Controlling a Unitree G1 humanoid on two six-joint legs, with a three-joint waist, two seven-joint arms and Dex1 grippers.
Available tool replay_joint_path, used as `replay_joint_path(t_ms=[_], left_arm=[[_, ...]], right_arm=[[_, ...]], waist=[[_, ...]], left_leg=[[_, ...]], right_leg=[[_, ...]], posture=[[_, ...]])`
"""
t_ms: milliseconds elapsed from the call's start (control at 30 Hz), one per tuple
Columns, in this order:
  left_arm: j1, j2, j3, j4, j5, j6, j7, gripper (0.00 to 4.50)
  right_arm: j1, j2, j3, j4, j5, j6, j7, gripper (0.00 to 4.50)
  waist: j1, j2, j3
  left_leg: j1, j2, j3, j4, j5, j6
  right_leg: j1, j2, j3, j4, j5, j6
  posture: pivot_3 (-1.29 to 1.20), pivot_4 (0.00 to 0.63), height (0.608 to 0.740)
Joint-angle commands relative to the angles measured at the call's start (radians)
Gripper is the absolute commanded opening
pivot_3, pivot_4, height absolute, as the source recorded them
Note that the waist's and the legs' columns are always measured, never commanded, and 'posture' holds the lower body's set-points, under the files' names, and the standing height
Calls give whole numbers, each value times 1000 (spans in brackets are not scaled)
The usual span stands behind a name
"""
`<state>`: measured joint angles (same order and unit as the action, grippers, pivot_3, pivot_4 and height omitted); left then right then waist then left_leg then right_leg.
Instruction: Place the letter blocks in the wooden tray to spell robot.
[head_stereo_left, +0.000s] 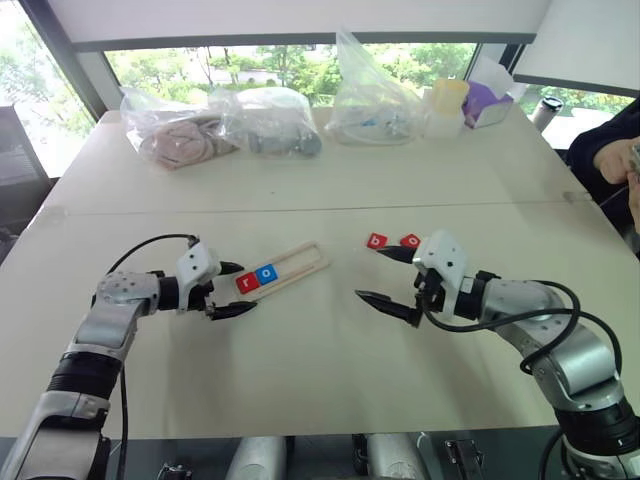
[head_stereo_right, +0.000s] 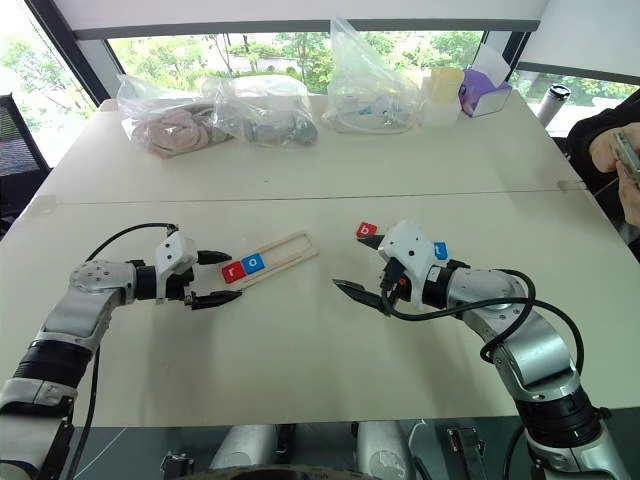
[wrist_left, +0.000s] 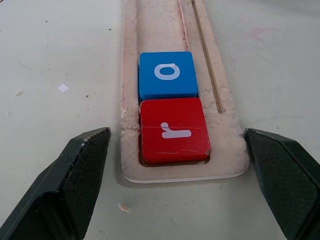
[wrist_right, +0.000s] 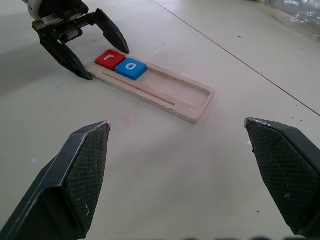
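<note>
Head pair overlooks table; wrist views share tray.

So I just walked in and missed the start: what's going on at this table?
A two-armed robot is spelling a word with letter blocks in a wooden tray. The red r block and blue o block already sit side by side at one end of the tray; the rest of it is empty. The left pincer stands open at that end, holding nothing. The right pincer is open too, near a red b block and another red block lying loose on the table.
</note>
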<state>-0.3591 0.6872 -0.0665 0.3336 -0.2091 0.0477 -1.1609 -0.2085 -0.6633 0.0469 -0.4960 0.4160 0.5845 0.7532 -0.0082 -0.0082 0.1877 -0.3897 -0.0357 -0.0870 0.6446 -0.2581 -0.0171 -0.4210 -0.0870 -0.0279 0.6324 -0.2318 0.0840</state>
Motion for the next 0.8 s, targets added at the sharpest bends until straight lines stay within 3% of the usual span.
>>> replay_joint_path(t_ms=[33, 800], left_arm=[[46, 0, -28, 51, 56, -26, 22, 4500], [74, -15, -51, 106, 77, -112, 38, 4500]], right_arm=[[-10, -1, -20, -38, 12, -4, -4, 4420], [-16, 4, -14, -46, 16, 8, -5, 4420]], waist=[[0, 0, 0], [-1, 8, -9]], left_leg=[[0, 0, 0, 0, 0, 0], [2, 0, 0, 0, 0, 0]], right_leg=[[0, 0, 0, 0, 0, 0], [3, 0, 0, 0, 0, 1]], posture=[[0, 150, 740], [0, 150, 740]])
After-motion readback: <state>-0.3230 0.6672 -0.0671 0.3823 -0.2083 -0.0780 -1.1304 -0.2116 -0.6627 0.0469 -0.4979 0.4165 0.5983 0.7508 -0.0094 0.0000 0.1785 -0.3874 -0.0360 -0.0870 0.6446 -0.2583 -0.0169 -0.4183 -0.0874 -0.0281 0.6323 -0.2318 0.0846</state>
